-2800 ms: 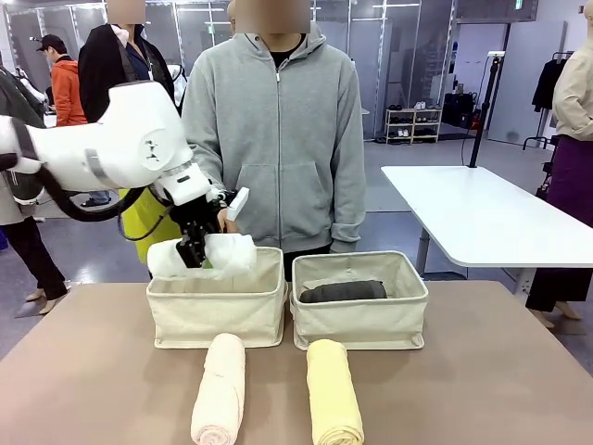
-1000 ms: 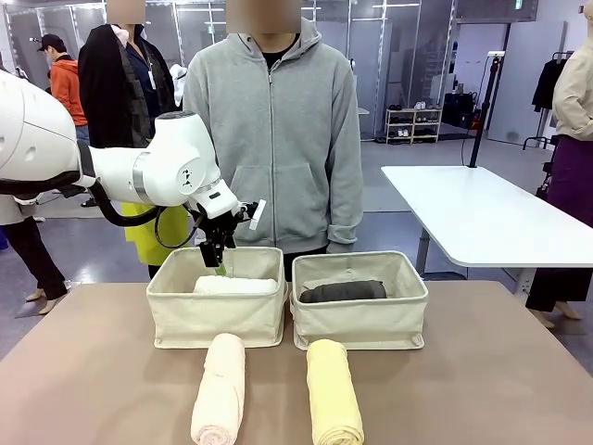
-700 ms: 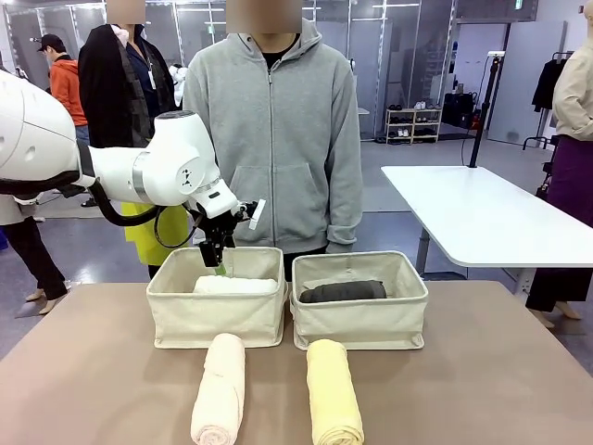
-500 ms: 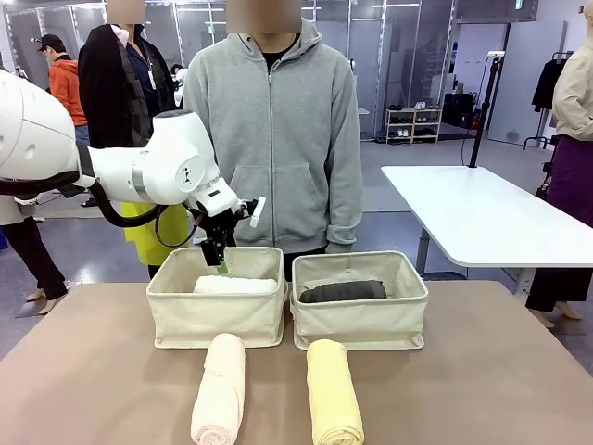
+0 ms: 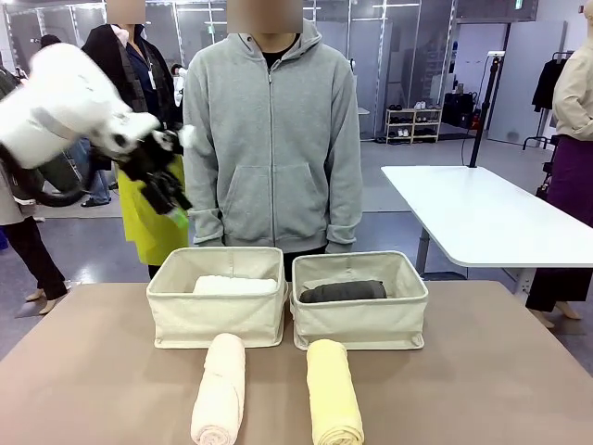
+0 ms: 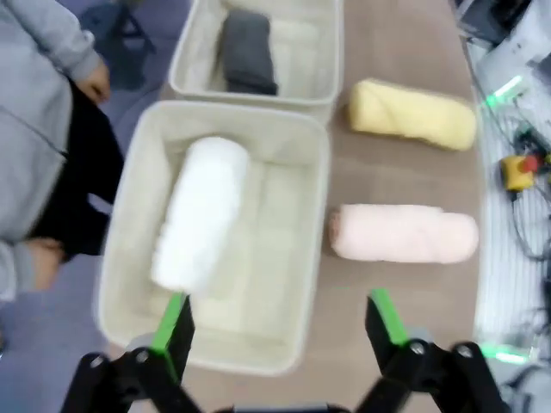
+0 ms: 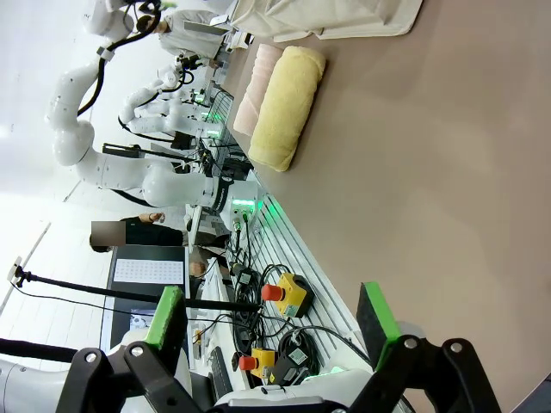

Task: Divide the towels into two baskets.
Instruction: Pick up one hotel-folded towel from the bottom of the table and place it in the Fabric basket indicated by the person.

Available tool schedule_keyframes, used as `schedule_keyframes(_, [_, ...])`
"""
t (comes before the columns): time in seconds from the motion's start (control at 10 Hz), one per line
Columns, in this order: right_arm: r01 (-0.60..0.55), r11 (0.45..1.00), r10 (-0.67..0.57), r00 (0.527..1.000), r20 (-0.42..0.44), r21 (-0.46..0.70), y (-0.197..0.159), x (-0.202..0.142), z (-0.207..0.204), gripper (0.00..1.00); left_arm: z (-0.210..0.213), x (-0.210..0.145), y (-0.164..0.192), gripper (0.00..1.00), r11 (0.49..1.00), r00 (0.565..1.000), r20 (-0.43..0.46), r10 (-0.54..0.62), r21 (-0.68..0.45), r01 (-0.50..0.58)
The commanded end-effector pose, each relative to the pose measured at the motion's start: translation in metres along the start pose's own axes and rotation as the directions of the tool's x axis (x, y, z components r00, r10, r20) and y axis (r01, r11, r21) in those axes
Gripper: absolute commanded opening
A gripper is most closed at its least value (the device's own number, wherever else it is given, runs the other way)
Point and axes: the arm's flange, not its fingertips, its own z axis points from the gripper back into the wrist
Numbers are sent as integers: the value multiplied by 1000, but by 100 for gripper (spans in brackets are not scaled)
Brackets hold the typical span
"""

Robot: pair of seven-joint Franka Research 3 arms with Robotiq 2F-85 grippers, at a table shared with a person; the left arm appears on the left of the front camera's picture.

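Observation:
The white towel (image 5: 234, 286) lies in the left basket (image 5: 215, 320), and the dark grey towel (image 5: 343, 291) in the right basket (image 5: 359, 324). On the table in front of them lie the cream towel (image 5: 220, 389) and the pale yellow towel (image 5: 334, 391). My left gripper (image 5: 171, 206) hangs high above and left of the left basket, blurred. From its wrist, the left gripper (image 6: 280, 327) is open and empty, looking down on the white towel (image 6: 200, 215). My right gripper (image 7: 271, 323) is open over bare table, with the yellow towel (image 7: 288, 107) far ahead.
A person in a grey hoodie (image 5: 273, 139) stands just behind the baskets, one hand (image 6: 90, 82) near the basket rim. The table's front half (image 5: 463, 399) lies bare beside the two rolled towels. A white table (image 5: 482, 218) stands off to the right.
My left gripper let the white towel go into the left basket, then rose and swung up and left, away from the basket. The towels on the table have not moved.

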Motion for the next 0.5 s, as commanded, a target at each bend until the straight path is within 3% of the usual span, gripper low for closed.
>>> schedule_keyframes(0.0, [-16, 1000, 16, 1000, 7, -1, 2, 0, -1, 100, 31, -78, -28, 100, 960, 955, 150, 257, -154, -235])
schedule_keyframes(0.2, [-16, 1000, 16, 1000, 7, -1, 2, 0, -1, 100, 61, -153, -51, 100, 891, 874, 228, 429, -267, -368])
schedule_keyframes(0.4, [-16, 1000, 16, 1000, 7, -1, 2, 0, -1, 100, 65, -250, -97, 100, 782, 729, 290, 620, -313, -540])
